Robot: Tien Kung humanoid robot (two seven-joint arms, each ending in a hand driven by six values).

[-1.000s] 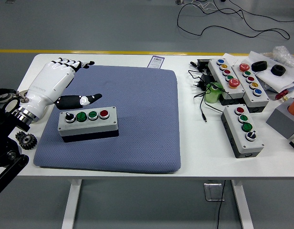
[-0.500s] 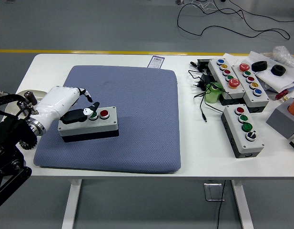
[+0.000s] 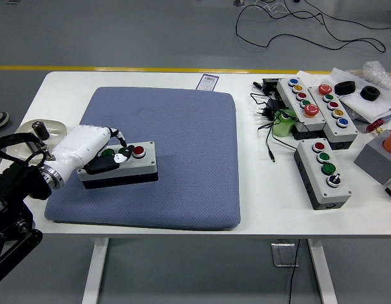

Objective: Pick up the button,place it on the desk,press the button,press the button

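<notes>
— So, what's under you?

— A white surface (image 3: pixel 182 225), with a blue-grey pad (image 3: pixel 182 158) covering most of its left half. My left arm comes in from the lower left corner, and my left hand (image 3: pixel 87 151) lies over the left end of the box (image 3: pixel 119 166).

— Which box?

— The grey four-button one, standing flat near the pad's left edge, long side across. Its red button (image 3: pixel 139 151) at the right end is uncovered, and a green one (image 3: pixel 108 152) shows just beside my palm.

— And your fingers?

— Curled down onto the top of the box, holding nothing; one dark fingertip with a white pad (image 3: pixel 121 158) sits on the button row, left of the red one. Whether it presses a button down, I cannot tell.

— Anything else?

— Well apart on the right of the surface: three more button boxes (image 3: pixel 322 171), a green thing (image 3: pixel 282 123) among black cables (image 3: pixel 266 136), and a small card (image 3: pixel 208 82) at the pad's far edge.
</notes>
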